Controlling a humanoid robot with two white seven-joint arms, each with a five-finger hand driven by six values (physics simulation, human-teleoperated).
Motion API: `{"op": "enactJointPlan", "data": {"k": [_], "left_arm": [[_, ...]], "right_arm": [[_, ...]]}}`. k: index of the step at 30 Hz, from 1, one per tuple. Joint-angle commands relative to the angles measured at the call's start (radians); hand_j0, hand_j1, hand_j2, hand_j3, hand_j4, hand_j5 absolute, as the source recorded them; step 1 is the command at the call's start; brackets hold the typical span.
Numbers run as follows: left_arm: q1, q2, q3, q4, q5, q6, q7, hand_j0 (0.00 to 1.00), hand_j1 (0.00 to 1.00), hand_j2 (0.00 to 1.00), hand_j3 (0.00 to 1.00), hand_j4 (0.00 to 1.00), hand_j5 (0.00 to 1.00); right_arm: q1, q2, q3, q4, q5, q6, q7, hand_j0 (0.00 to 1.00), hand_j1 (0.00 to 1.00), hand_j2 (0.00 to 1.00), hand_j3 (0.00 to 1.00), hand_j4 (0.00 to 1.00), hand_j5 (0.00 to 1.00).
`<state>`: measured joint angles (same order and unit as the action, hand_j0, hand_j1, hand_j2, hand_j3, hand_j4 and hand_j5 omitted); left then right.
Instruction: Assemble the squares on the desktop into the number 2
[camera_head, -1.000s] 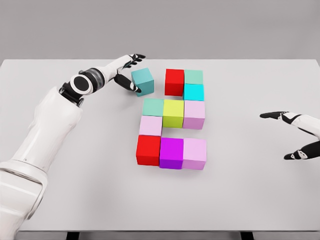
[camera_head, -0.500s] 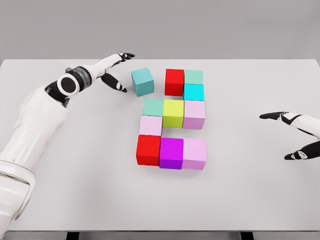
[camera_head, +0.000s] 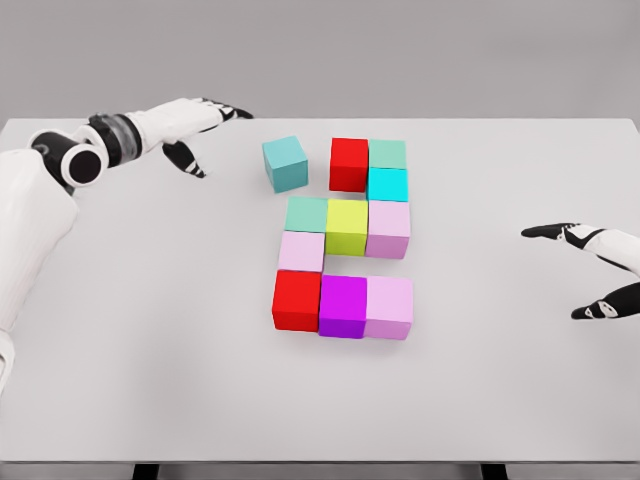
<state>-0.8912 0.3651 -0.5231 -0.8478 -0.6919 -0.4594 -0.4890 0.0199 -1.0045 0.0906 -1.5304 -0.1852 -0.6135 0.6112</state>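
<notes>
White desk (camera_head: 150, 330) carries the squares; I see my left hand (camera_head: 195, 130) spread and empty, left of the teal square (camera_head: 285, 163), which sits apart from the red square (camera_head: 349, 163).

Open gap between teal cube (camera_head: 286, 164) and red cube (camera_head: 349, 164)

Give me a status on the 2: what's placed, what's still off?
Mostly built: bottom row, middle row and the right side of the top look joined, from the bottom red cube up to the cyan cube. Nothing is in hand: the left hand is open and clear of the teal cube; the right hand rests open at the right edge. Left: the teal cube sits rotated, a gap short of the top red cube.
</notes>
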Motion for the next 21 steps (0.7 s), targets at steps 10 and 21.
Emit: {"op": "enactJointPlan", "data": {"k": [10, 21], "left_arm": [[-0.025, 0.034, -0.008, -0.002, -0.152, -0.111, -0.122, 1.00, 1.00, 1.00, 1.00, 1.00, 1.00], [-0.052, -0.005, -0.011, -0.002, -0.270, -0.151, -0.122, 1.00, 1.00, 1.00, 1.00, 1.00, 1.00]], "right_arm": [[0.002, -0.003, -0.002, -0.001, -0.008, 0.003, 0.000, 1.00, 1.00, 1.00, 1.00, 1.00, 1.00], [0.008, -0.003, 0.000, -0.008, -0.007, 0.003, 0.000, 1.00, 1.00, 1.00, 1.00, 1.00, 1.00]]}}
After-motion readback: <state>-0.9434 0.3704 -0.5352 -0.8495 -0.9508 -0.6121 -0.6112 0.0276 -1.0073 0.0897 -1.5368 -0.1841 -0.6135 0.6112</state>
